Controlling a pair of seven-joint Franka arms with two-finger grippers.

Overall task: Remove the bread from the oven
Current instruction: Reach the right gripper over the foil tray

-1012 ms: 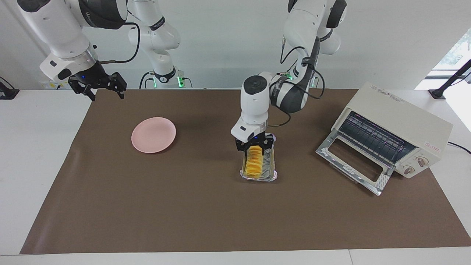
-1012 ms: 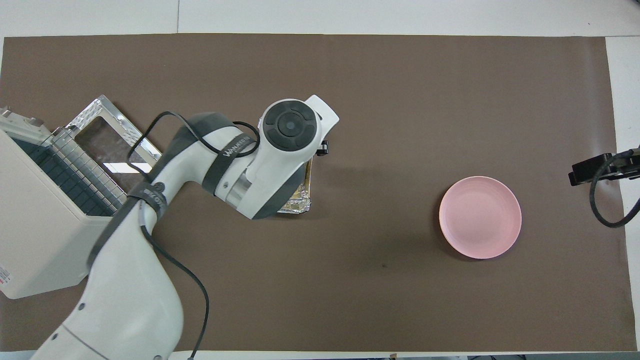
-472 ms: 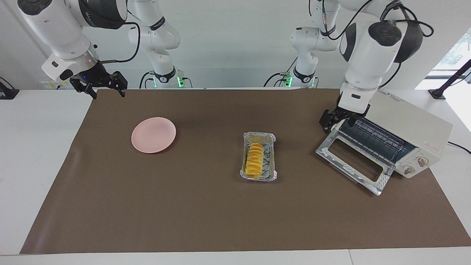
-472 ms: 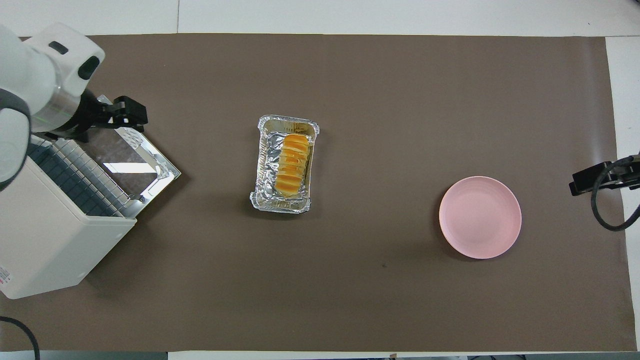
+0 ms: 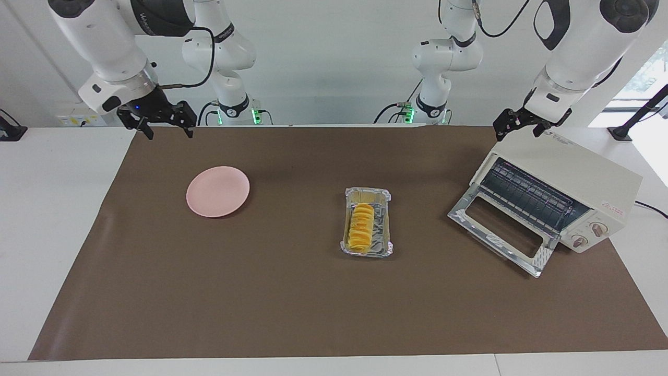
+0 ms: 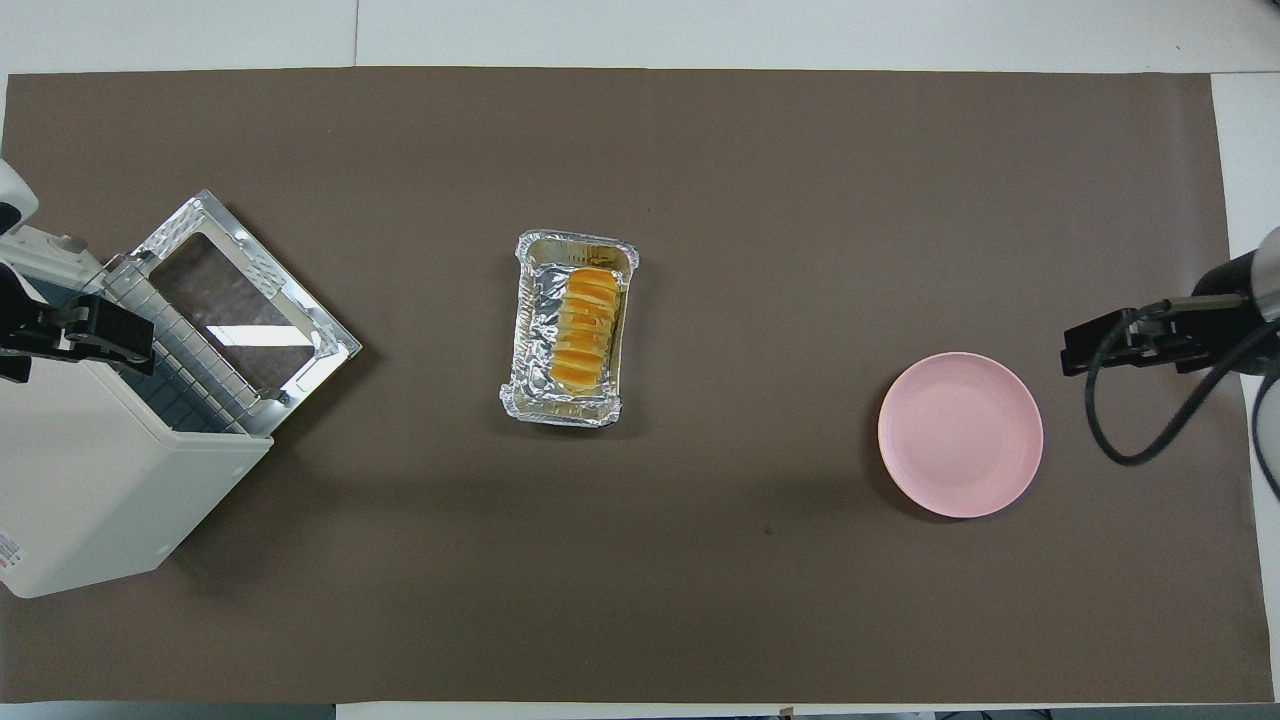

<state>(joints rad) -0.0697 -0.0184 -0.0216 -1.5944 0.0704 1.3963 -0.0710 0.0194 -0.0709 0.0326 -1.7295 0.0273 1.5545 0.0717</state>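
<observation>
The bread [image 5: 361, 228], a ridged yellow-orange loaf, lies in a silver foil tray [image 5: 367, 254] on the brown mat mid-table; it also shows in the overhead view [image 6: 583, 330]. The cream-white oven [image 5: 569, 167] stands at the left arm's end with its glass door [image 5: 501, 230] dropped open and its wire rack bare. My left gripper [image 5: 516, 134] is open and empty, raised over the oven's top edge [image 6: 85, 335]. My right gripper [image 5: 170, 134] is open and empty, up in the air beside the pink plate [image 5: 217, 191].
The pink plate [image 6: 960, 434] lies toward the right arm's end of the mat. The foil tray [image 6: 560, 412] sits between plate and oven [image 6: 90, 470]. The open door [image 6: 240, 290] juts out over the mat toward the tray.
The left gripper let go of the bread in the tray, swung to the oven door's corner, then rose over the oven's top. The right gripper shifted a little toward the plate.
</observation>
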